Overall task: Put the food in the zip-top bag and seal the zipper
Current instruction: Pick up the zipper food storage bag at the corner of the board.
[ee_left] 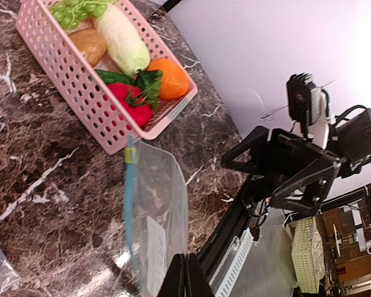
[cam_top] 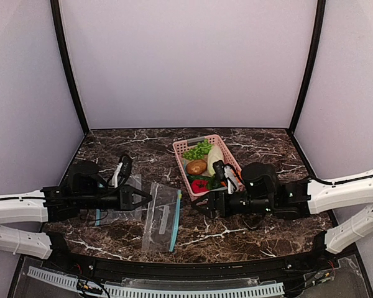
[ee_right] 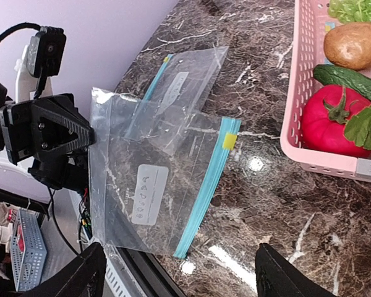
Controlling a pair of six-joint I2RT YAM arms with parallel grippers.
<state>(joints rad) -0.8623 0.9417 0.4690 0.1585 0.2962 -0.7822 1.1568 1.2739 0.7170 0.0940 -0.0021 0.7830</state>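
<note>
The left gripper [ee_left: 185, 273] is seen clamped shut on the plain edge of the zip-top bag [cam_top: 160, 217], the edge opposite the zipper [cam_top: 176, 218]. The bag is held well above the table at that gripped edge. Its zipper side hangs free above the marble table [cam_top: 248, 236]. A yellow tab [ee_right: 230, 140] is seen at the far end of the zipper. Whether the zipper is sealed cannot be told.

The right gripper [ee_right: 180, 249] is held wide open with nothing between its fingers. It is raised above the table, just beside the bag's zipper edge and near the front corner of the pink basket [cam_top: 193, 144].

All the food is kept in the basket. The tomato [ee_right: 331, 120] and the orange fruit [ee_left: 172, 79] are placed at the near end. The grape bunch [cam_top: 198, 150] is placed at the far end. A brown potato-like piece [ee_right: 355, 44], a cucumber [ee_right: 352, 77] and a pale cabbage-like piece [ee_left: 123, 43] are packed between them.

A second clear bag [ee_right: 185, 80] is left flat on the table under the left arm, partly overlapped by the held bag.
</note>
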